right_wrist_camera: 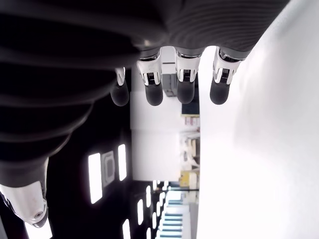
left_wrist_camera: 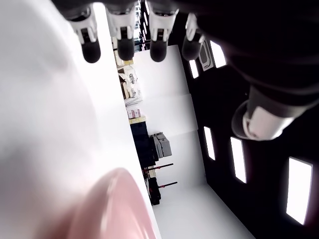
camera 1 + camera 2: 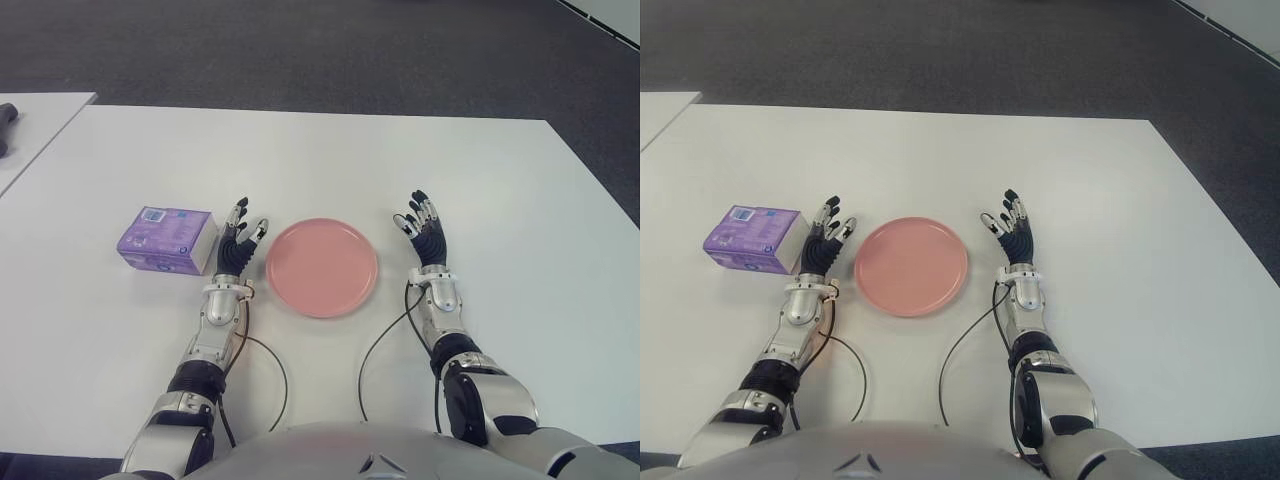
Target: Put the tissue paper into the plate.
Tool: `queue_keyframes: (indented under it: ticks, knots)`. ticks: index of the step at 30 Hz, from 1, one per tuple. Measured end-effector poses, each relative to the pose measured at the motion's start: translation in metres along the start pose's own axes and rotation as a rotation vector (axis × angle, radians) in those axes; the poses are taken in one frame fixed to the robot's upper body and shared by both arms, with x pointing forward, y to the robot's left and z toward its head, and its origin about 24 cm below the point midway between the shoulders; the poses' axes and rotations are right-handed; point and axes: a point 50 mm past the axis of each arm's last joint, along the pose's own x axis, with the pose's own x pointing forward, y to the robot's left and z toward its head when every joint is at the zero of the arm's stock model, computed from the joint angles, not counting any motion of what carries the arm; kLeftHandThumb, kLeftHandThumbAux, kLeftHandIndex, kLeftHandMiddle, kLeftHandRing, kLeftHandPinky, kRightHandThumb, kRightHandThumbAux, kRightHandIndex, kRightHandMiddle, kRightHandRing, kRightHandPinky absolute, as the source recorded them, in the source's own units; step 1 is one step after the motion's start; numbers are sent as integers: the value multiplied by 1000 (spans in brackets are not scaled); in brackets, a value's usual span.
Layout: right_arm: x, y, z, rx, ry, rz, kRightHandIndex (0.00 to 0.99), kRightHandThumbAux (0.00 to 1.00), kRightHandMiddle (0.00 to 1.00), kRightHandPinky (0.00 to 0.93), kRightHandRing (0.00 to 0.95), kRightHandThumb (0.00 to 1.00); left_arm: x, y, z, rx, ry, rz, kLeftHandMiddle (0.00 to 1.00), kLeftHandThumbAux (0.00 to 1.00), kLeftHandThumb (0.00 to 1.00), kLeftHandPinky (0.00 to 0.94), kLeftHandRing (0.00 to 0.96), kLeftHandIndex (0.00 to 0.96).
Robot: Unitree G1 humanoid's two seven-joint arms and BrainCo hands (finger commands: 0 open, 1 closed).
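Observation:
A purple pack of tissue paper (image 3: 167, 240) lies on the white table (image 3: 320, 160), left of a round pink plate (image 3: 322, 267). My left hand (image 3: 239, 243) stands between the pack and the plate, fingers spread and holding nothing; its wrist view shows the straight fingertips (image 2: 122, 47) and the pink plate's rim (image 2: 117, 209). My right hand (image 3: 424, 231) is open too, just right of the plate, with its fingers (image 1: 185, 87) extended and nothing in them.
Black cables (image 3: 262, 352) run from both wrists across the near table. A second white table (image 3: 30, 125) stands at the far left with a dark object (image 3: 6, 122) on it. Dark carpet (image 3: 330, 50) lies beyond the far edge.

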Motion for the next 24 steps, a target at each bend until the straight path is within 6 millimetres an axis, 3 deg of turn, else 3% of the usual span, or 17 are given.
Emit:
queue_keyframes:
  ticks: [24]
  knots:
    - [-1,1,0,-3,-5,6,0,587,0,0,0,48,0,-1,1,-2,-5,-1,0,504,0,0,0,0]
